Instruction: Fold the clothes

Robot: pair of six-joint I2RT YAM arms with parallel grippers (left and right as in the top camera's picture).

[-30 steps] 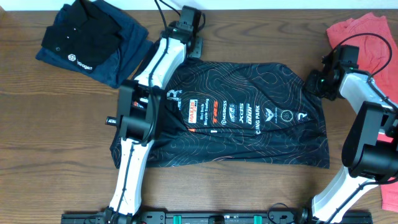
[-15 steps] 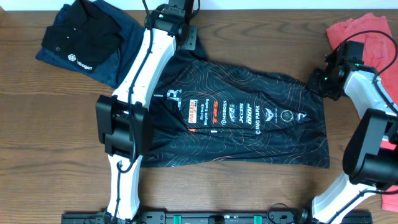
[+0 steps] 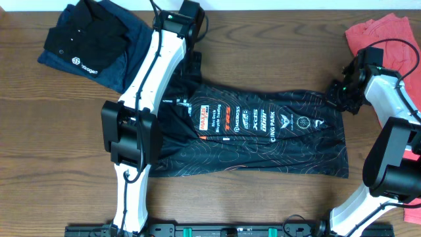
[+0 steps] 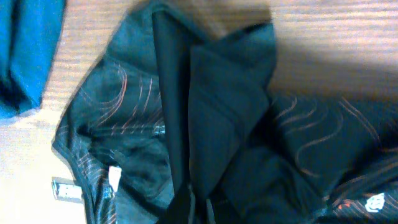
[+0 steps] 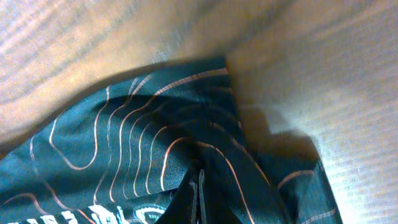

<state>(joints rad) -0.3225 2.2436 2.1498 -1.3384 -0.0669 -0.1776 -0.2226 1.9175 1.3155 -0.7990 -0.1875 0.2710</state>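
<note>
The jersey (image 3: 263, 141) lies spread out just right of the folded polo (image 3: 82, 43), and I can read "XDS" and "ING PARK" on it. The left gripper (image 4: 189, 208), beside the polo, is clamped on bunched jersey fabric. The right gripper (image 5: 200, 183), far to the polo's right, pinches a jersey corner.

- The left arm (image 3: 154, 72) has swung to the left; its elbow now stands further left and nearer.
- The left fingers (image 4: 185, 208) have moved nearer and a little to the left and have drawn the far left corner of the jersey (image 3: 263, 141) up with them.
- The far edge of the jersey now lies nearer, so more bare bench (image 3: 263, 46) shows behind it.
- The right fingers (image 5: 198, 199) have shifted slightly nearer, together with the far right corner.
</note>
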